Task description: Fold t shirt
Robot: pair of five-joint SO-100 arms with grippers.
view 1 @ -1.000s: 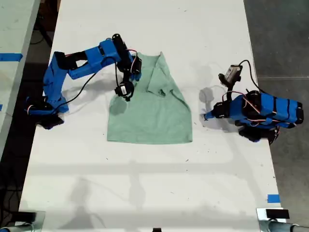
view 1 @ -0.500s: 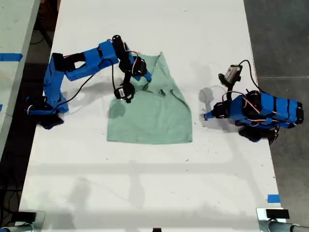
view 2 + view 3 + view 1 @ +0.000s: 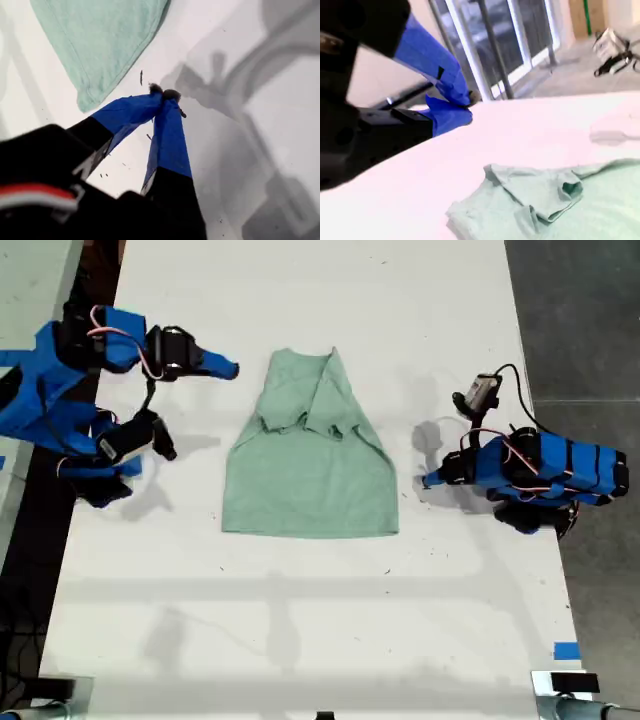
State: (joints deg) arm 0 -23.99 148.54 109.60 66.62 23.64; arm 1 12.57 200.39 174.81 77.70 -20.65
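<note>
- Although the t shirt (image 3: pixel 310 470) lies flat on the table (image 3: pixel 300 640), it is only partly folded: the shoulder end, at the far side in the exterior view, is drawn in to a narrow, bunched shape, with both sleeve areas turned inward over the body.
- The hem end, at the near side in that view, lies spread at full width, one layer deep as far as can be told.
- My first pincer (image 3: pixel 427 481) rests low over the table just beyond the shirt's edge on the exterior view's right. Its jaws are clenched tip to tip and grasp nothing.
- My second pincer (image 3: pixel 228 368) is raised on the exterior view's left, well apart from the cloth. Its jaws appear clenched and empty.
- Neither pincer touches the shirt.
- Judgement: the sleeve folds look done, though untidy. The body folds are left, most likely bringing the hem end up over the shoulder end, so the task is roughly midway.
</note>
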